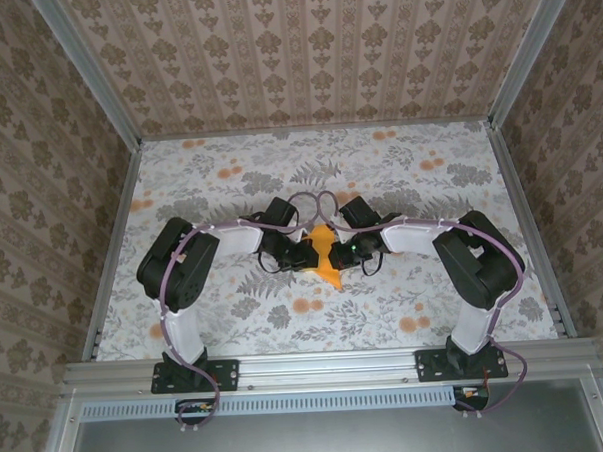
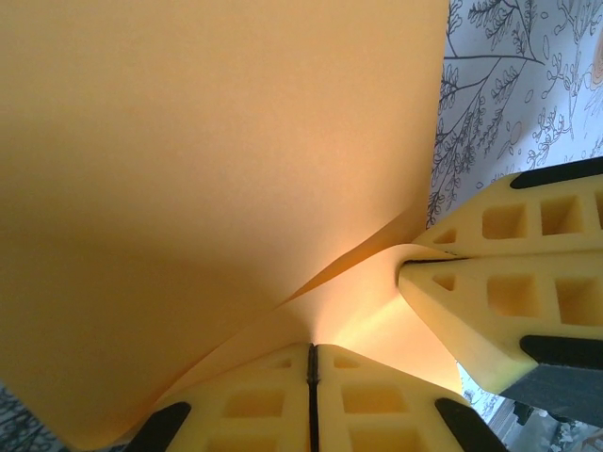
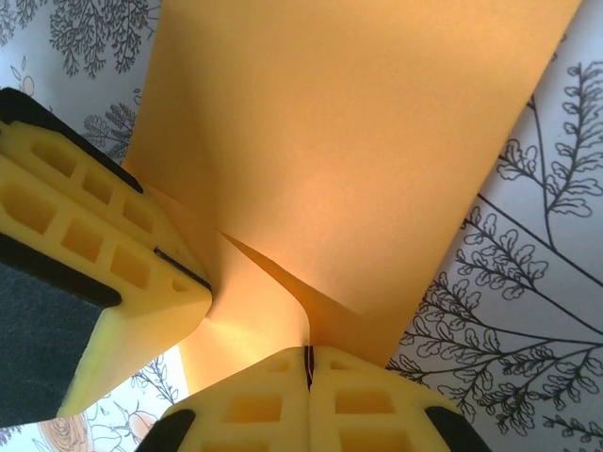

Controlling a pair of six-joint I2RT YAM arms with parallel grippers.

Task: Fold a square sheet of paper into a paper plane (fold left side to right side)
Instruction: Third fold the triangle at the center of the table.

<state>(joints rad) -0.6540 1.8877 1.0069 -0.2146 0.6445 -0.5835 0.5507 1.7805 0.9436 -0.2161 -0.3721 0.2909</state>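
Both arms bend inward over the flowered worktop (image 1: 236, 324), elbows out, bringing the left hand (image 1: 295, 253) and right hand (image 1: 353, 250) almost tip to tip at its middle. Each hand is clamped tight on an edge of the creased orange sheet of paper (image 1: 326, 257), which sits between the two hands. Its folded layers fan out beyond the fingertips, and a pointed end pokes out on the hands' near side.
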